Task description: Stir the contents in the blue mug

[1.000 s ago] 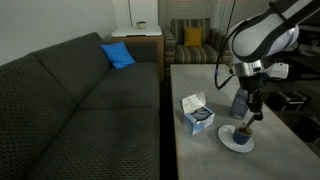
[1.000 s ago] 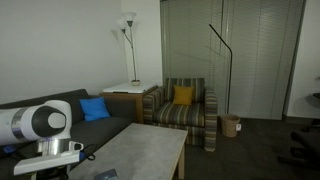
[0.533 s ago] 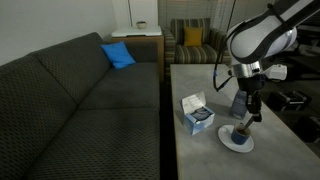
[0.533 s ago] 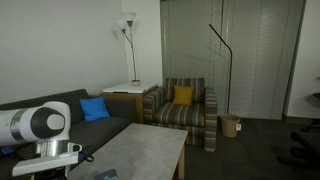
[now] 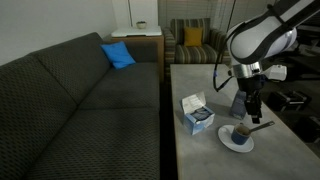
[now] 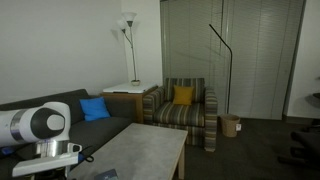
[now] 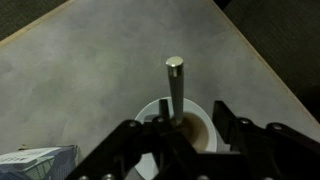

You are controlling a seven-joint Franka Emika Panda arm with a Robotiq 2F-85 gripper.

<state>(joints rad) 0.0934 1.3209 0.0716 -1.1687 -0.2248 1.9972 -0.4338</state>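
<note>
The blue mug [image 5: 238,134] stands on a white saucer [image 5: 240,145] on the grey table, near its right edge. In the wrist view the mug [image 7: 195,128] holds brown liquid. A stir stick [image 7: 175,85] stands in it and leans on the rim; in an exterior view the stick [image 5: 260,125] slants out to the right. My gripper [image 5: 250,114] hangs just above the mug, pointing down. In the wrist view its fingers [image 7: 190,112] are spread on both sides of the mug's mouth, with the stick close to one finger and not clamped.
A blue and white box [image 5: 196,113] lies on the table to the left of the mug, also in the wrist view [image 7: 35,160]. A dark sofa [image 5: 80,100] with a blue cushion [image 5: 118,55] runs along the table. The table edge [image 7: 265,70] is close.
The stick stood upright under my gripper before; now it leans out of the mug to the right. My gripper has opened.
</note>
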